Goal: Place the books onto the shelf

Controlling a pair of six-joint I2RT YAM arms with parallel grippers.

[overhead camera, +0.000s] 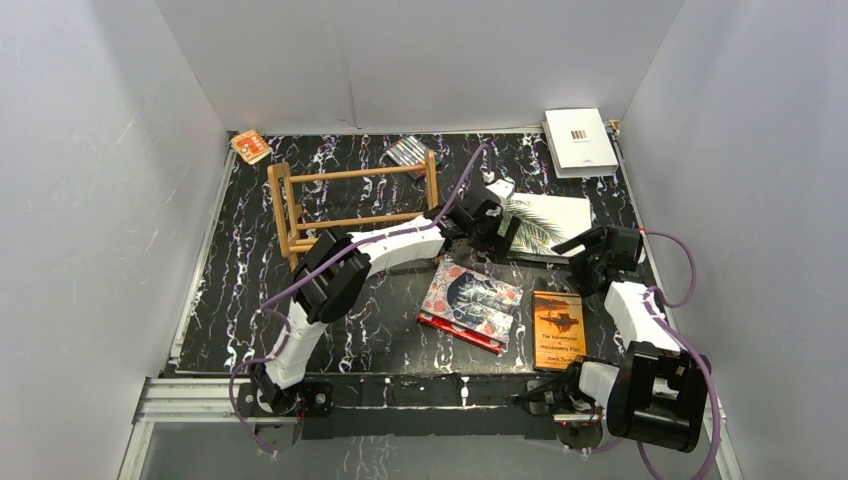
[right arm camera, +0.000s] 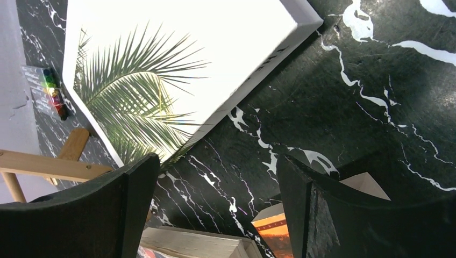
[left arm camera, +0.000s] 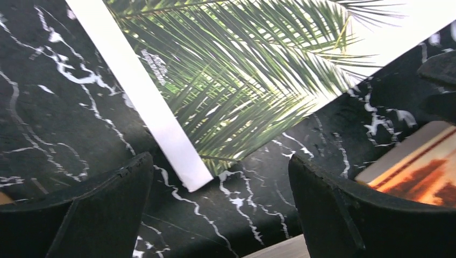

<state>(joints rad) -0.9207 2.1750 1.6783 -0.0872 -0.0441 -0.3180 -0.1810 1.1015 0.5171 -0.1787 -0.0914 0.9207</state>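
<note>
L claw (overhead camera: 503,230) & R claw (overhead camera: 572,247) flank palm book (overhead camera: 552,214) (lying flat).

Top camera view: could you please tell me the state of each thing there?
Left gripper: open, empty
Right gripper: open, empty
Palm book: closed, lying flat
Barcode book: closed, lying flat
Patterned book: closed, lying flat
Orange book: closed, lying flat
Shelf: holds no books
</note>
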